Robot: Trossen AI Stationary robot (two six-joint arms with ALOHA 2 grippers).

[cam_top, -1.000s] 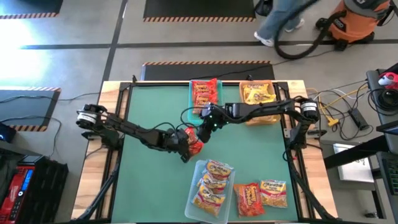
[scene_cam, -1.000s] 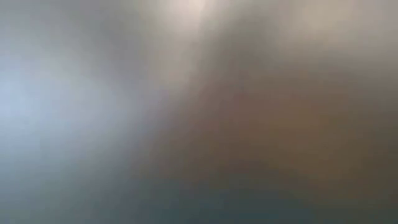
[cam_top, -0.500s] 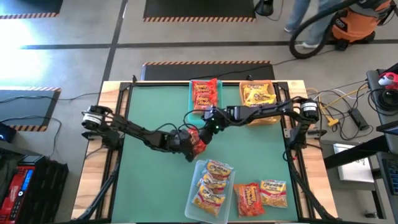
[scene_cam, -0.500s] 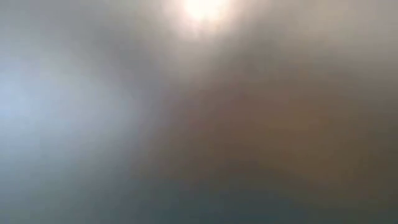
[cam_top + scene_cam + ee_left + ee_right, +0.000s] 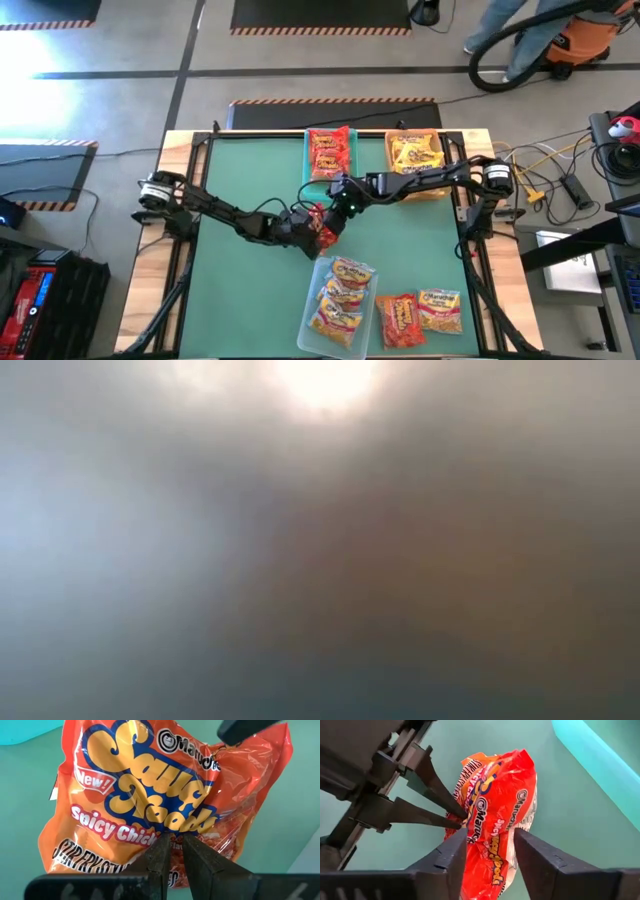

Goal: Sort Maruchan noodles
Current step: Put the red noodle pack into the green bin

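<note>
Left gripper, at the centre of the high view: fingers pinched nearly together on the edge of a red-orange crinkly plastic Maruchan noodle packet. The packet hangs above the green table surface; its printed face fills the left wrist view.

Right gripper, just right of and above the left gripper in the high view: fingers partly open, one on each side of the same packet. Contact between these fingers and the packet cannot be determined.

Teal rectangular bin, upper centre of the high view: holds red packets. Tan rectangular bin, to its right: holds yellow packets. Clear rectangular bin, lower centre: holds yellow-orange packets. Two loose packets lie on the table at the lower right, beside the clear bin.

The low view is fully blurred and shows nothing usable
</note>
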